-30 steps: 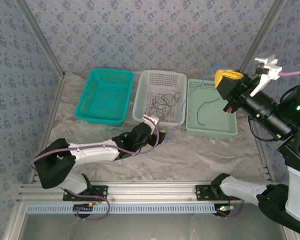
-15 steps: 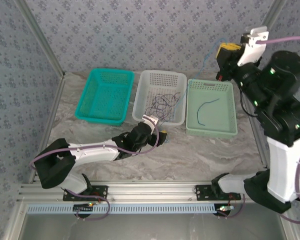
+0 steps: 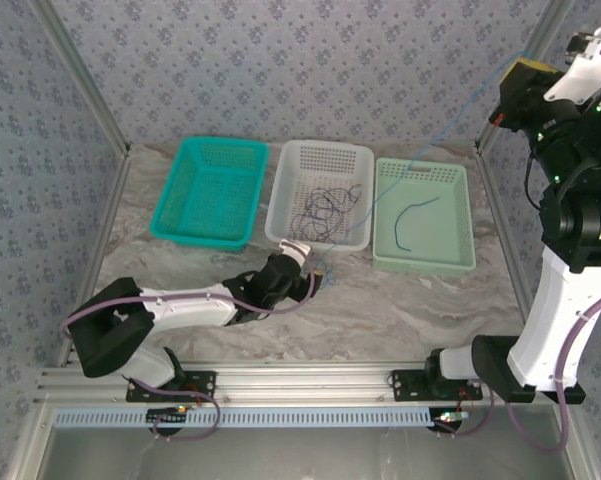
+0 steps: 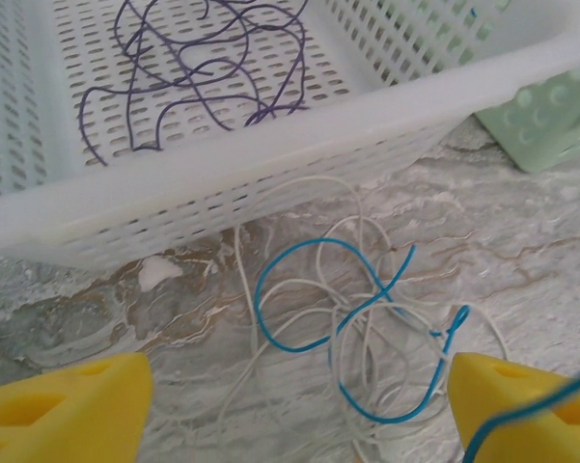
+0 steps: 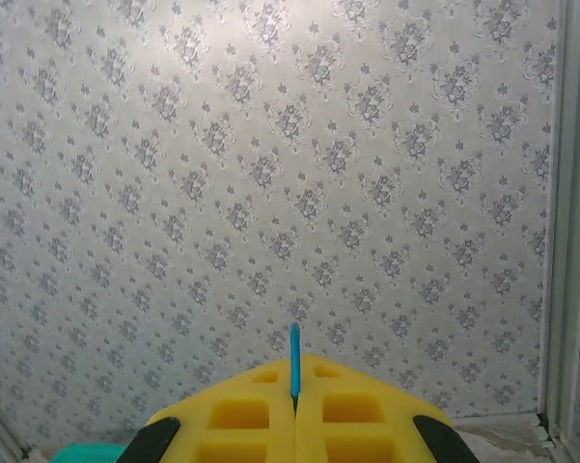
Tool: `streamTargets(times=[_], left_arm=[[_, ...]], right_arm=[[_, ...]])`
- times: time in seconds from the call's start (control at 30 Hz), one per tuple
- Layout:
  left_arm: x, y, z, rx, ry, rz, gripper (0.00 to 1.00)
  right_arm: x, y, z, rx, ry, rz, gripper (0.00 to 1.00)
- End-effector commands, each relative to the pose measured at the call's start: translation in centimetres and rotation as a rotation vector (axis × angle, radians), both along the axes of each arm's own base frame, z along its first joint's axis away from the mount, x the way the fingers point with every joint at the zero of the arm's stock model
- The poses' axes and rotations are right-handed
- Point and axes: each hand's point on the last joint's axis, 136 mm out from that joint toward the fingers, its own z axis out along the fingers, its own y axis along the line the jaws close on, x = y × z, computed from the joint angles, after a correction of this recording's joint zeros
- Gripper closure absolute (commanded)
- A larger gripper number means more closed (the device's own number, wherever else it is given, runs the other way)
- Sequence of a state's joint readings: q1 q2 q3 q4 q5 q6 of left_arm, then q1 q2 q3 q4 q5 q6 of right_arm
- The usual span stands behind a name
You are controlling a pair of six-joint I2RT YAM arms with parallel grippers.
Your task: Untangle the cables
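My right arm is reared up tall from its base, its wrist lifted high above the table [image 3: 410,310] and well off to the right of the white basket [image 3: 320,148]. My right gripper [image 3: 525,75] is pinched together on one blue cable [image 3: 460,118]. In the right wrist view its two yellow fingers [image 5: 232,415] meet with the blue strand caught between them, facing a patterned wall [image 5: 270,145]. From that grip the blue cable runs taut. It slants down past the white basket's right side to the table just in front of the basket's near wall.

My left arm lies low, stretched forward along the table toward that same near wall. My left gripper [image 3: 315,268] hangs just in front of the white basket, jaws wide apart, gripping nothing. In the left wrist view, the blue cable's loops lie on the table between the two yellow fingers. They are tangled with pale cable [image 4: 239,270], close to the basket's near wall.

Counted: two arms, two grippers, three containers in a row.
- The teal basket [image 3: 223,142] sits just left of the white basket.
- The pale green tray [image 3: 420,265] sits just right of the white basket, and one short curved dark cable [image 3: 412,215] lies in it.
- Inside the white basket lies a knot of dark cables [image 3: 325,205].

From these views I cannot count the strands in that knot, nor in the pale loops.
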State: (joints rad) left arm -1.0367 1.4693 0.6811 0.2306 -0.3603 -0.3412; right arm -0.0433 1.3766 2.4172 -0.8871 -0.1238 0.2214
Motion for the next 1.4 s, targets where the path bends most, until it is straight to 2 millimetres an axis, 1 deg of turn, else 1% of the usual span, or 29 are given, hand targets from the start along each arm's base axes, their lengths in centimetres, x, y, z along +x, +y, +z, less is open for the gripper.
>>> streamTargets(times=[0.0,0.07,0.13,0.27,0.43,0.5,0.6,0.67,0.7,0.77,0.9,1.0,1.03,1.1,1.17,1.23,1.37], left_arm=[[-0.1,1.2,0.3,0.03,-0.023,0.027,0.19],[-0.2,1.5,0.4,0.031,-0.027,0.032,0.19],[-0.2,1.5,0.5,0.028,-0.035,0.028,0.18],[0.0,1.8,0.7,0.034,-0.05,0.04,0.18],[0.0,2.0,0.7,0.034,-0.051,0.051,0.16],[0.0,2.2,1.0,0.025,-0.057,0.058,0.14],[0.1,2.5,1.8,0.005,-0.07,0.076,0.05],[-0.2,2.0,2.8,-0.032,-0.079,0.049,0.03],[-0.5,1.5,3.7,-0.064,-0.091,0.02,0.01],[-0.9,0.7,5.7,-0.13,-0.124,-0.027,0.01],[-2.2,-0.6,10.7,-0.28,-0.211,-0.141,0.01],[-4.0,-1.8,13.9,-0.378,-0.264,-0.276,0.01],[-4.7,-2.3,14.9,-0.406,-0.28,-0.326,0.01],[-5.8,-3.1,16.3,-0.434,-0.294,-0.408,0.01],[-6.4,-3.7,17.1,-0.443,-0.297,-0.457,0.01],[-6.1,-3.9,17.4,-0.43,-0.295,-0.451,0.01],[-5.3,-4.0,16.7,-0.401,-0.282,-0.415,0.01]], right_arm=[[0.4,-0.1,1.1,0.06,-0.034,0.036,1.0],[0.5,-0.7,1.5,0.085,-0.047,0.025,1.0],[0.2,-0.9,2.3,0.099,-0.077,0.026,1.0],[-0.6,-0.7,3.6,0.109,-0.117,0.041,1.0],[-1.7,-1.1,4.8,0.115,-0.158,0.02,1.0],[-1.8,-1.0,5.0,0.115,-0.167,0.029,1.0],[-1.8,-1.0,5.1,0.123,-0.173,0.03,1.0],[-1.6,-0.5,5.2,0.13,-0.176,0.067,1.0],[-1.5,0.0,5.1,0.142,-0.17,0.096,1.0],[-1.5,0.5,4.9,0.159,-0.166,0.13,1.0],[-1.2,1.4,4.4,0.161,-0.149,0.174,1.0],[-0.6,1.2,3.6,0.141,-0.128,0.163,1.0],[-0.3,0.9,3.3,0.125,-0.121,0.139,1.0],[0.6,-0.6,2.5,0.092,-0.102,0.049,1.0],[1.3,-1.5,1.9,0.068,-0.094,0.001,1.0],[1.9,-1.8,1.6,0.059,-0.092,-0.013,1.0],[3.3,-2.4,0.9,0.026,-0.081,-0.038,1.0]])
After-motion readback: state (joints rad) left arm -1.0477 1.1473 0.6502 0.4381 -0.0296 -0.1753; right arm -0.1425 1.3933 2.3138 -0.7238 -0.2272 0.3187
